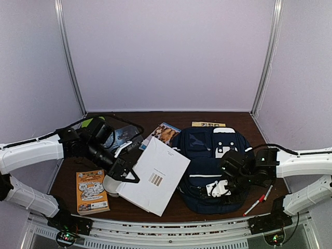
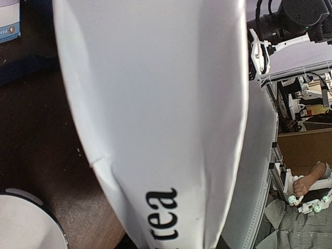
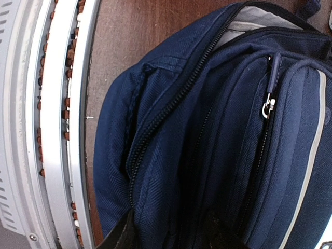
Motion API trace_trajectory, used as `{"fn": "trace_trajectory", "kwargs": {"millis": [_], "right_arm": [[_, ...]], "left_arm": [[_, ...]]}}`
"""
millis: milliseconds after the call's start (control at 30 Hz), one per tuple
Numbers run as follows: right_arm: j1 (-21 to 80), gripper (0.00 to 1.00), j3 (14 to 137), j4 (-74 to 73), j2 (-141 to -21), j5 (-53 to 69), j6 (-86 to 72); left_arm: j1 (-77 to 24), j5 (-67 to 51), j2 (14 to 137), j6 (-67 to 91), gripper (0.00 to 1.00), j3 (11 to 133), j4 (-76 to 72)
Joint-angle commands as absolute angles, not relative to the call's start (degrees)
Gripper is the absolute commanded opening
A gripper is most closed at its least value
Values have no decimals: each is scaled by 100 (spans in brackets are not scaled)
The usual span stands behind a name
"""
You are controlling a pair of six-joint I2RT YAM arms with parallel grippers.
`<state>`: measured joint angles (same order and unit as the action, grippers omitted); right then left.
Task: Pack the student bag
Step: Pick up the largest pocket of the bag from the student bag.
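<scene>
Showing the black lower-case letters "rea" on the white booklet (image 2: 155, 104), lying sideways near its lower end in the left wrist view and reaching toward the picture's bottom edge. Seen from above, bearing a small block of brownish bars on that cover, and faint tiny print. Left of the white booklet, carrying print too small to read on the orange book (image 1: 92, 191). Beyond the white booklet, blurring into unreadable dark marks on the yellow strip (image 1: 208, 124). Beside the white booklet, showing tiny illegible print on the blue-edged card (image 2: 9, 23).
</scene>
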<state>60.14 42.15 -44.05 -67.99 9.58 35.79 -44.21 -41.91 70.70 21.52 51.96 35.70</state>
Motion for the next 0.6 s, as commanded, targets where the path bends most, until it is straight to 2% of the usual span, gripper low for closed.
{"fn": "trace_trajectory", "kwargs": {"millis": [0, 67, 233, 433, 567], "right_arm": [[6042, 36, 4175, -4077, -6750, 434, 3390], [6023, 28, 4194, -4113, -6704, 392, 3373], [5609, 0, 4622, -4410, -6556, 608, 3410], [4055, 0, 5897, -4435, -6661, 1162, 3200], [3437, 0, 6711, -4211, -7199, 1259, 2907]], "left_arm": [[-4351, -4281, 6952, 2011, 26, 5387, 3609], [-4342, -4312, 6973, 1992, 26, 5407, 3609], [-4346, -4541, 6949, 2034, 27, 5315, 3474], [-4345, -5065, 6681, 2039, 27, 5280, 3504], [-4374, -5519, 6501, 2276, 27, 5256, 3201]]}}
